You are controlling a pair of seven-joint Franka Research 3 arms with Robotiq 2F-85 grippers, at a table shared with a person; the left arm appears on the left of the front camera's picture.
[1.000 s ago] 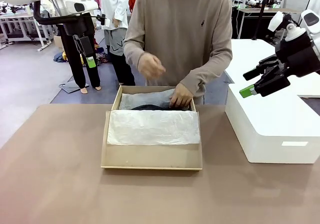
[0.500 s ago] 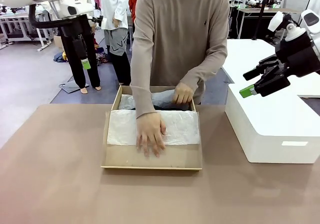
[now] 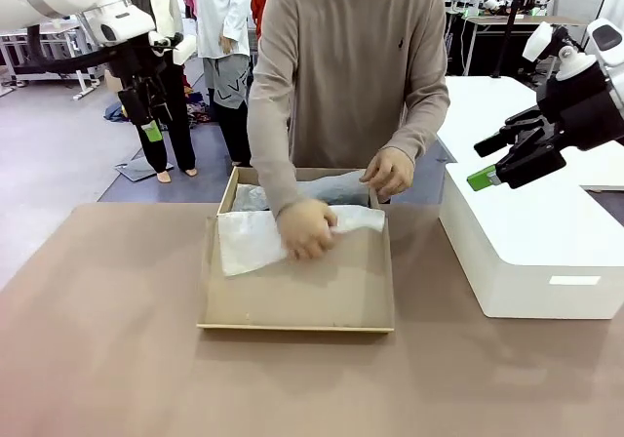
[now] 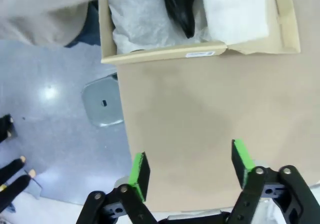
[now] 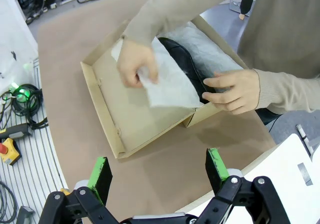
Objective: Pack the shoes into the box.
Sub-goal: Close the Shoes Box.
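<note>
1. Left gripper hangs high over the bench's far left corner, well apart from the box. On my left wrist view its fingers stand apart with nothing between them.
2. Right gripper hovers above the white block, to the right of the box. Its fingers are apart too, and hold nothing.
3. The box sits open mid-bench, with its flat lid lying toward me.
4. A black shoe lies in the far compartment, bedded in white tissue paper.
5. One of the person's hands grips the tissue sheet over the lid. The other hand rests at the box's far right corner.
</note>
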